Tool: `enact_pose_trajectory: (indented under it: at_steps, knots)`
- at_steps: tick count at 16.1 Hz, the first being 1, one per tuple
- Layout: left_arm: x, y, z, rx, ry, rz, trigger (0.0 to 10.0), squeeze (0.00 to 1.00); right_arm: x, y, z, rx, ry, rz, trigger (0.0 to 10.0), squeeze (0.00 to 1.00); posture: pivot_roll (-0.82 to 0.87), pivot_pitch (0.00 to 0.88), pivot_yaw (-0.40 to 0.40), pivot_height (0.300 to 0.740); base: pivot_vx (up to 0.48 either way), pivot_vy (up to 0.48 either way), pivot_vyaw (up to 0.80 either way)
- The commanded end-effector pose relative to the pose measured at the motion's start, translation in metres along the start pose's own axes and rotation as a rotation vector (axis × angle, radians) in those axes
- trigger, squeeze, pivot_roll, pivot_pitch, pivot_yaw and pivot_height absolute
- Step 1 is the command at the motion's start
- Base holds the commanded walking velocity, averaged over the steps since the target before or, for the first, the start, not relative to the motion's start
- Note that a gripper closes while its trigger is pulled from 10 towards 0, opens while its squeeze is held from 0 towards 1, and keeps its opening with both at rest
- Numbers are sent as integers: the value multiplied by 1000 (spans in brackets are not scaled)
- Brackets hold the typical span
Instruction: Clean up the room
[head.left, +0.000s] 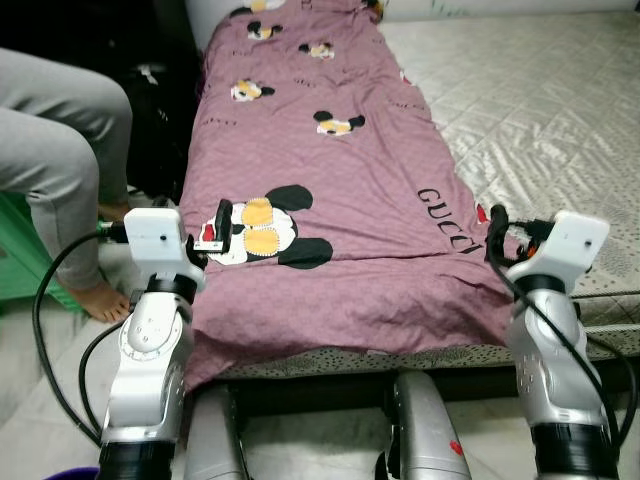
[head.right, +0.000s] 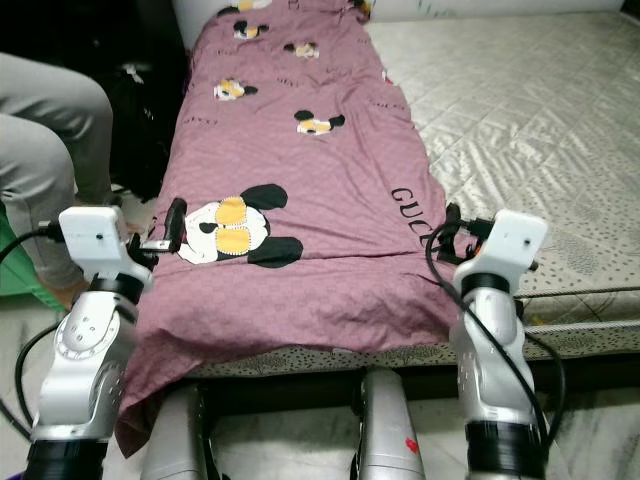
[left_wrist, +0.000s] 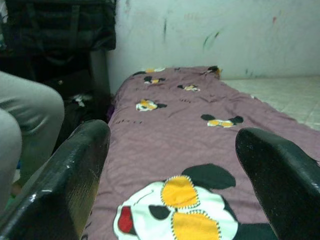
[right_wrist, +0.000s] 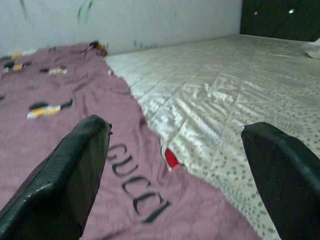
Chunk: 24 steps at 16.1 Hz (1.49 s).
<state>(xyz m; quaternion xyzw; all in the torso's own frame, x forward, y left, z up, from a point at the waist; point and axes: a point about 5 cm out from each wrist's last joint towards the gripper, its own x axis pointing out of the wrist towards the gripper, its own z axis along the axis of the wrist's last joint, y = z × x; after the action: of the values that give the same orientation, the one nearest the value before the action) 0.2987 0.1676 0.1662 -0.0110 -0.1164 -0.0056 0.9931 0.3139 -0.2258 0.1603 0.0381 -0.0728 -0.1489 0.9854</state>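
Note:
A mauve blanket (head.left: 330, 170) with mouse prints and black lettering lies spread along the left side of a quilted mattress (head.left: 540, 100), its near edge hanging over the bed's front. My left gripper (head.left: 222, 232) hovers open just above the blanket's near left corner, over a large mouse print (left_wrist: 175, 215). My right gripper (head.left: 497, 235) is open at the blanket's near right edge, close to the lettering (right_wrist: 135, 187). Nothing is between the fingers (right_wrist: 70, 170) of either gripper. A small red patch (right_wrist: 171, 158) shows at the blanket's edge.
A person in grey trousers (head.left: 50, 140) sits at the left, a bare foot (head.left: 100, 300) on the floor beside a green stool (head.left: 15, 265). A black bag (head.left: 160, 110) stands against the bed's left side. A white wall (left_wrist: 215, 35) backs the bed.

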Motion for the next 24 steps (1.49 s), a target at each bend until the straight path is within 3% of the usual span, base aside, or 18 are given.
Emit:
enact_pose_trajectory:
  at_steps: [1, 7, 11, 14, 19, 21, 24]
  knots:
    - [3, 2, 1, 6, -13, -2, 10000, 0, 6, 1, 4, 18, -9, 5, 10000, 0, -66, 0, 62, 573, 0, 0, 0]
    - [22, 2, 3, 16, -56, -25, 10000, 0, 42, 4, 22, 12, -32, 42, 10000, 0, -88, 0, 79, 651, 0, 0, 0]
    - [26, 1, 0, 26, -47, -58, 10000, 0, 49, 8, 29, -35, -32, 115, 10000, 0, -88, 0, 106, 694, 0, 0, 0]
    - [26, 0, -4, 44, -37, -83, 10000, 0, 40, 16, 21, -38, -15, 163, 10000, 0, -97, 0, 131, 736, 0, 0, 0]
    - [23, -1, -15, 60, -3, -104, 10000, 0, 7, 34, -8, -81, 24, 281, 10000, 0, -104, 0, 135, 740, 0, 0, 0]
    - [15, -3, -23, 34, 13, -84, 10000, 0, -6, 34, -13, -79, -6, 227, 10000, 0, -101, 0, 118, 740, 0, 0, 0]
    - [-4, -7, -36, 92, 48, -75, 10000, 0, -26, 20, -31, -107, 2, 61, 10000, 0, -97, 0, 87, 740, 0, 0, 0]
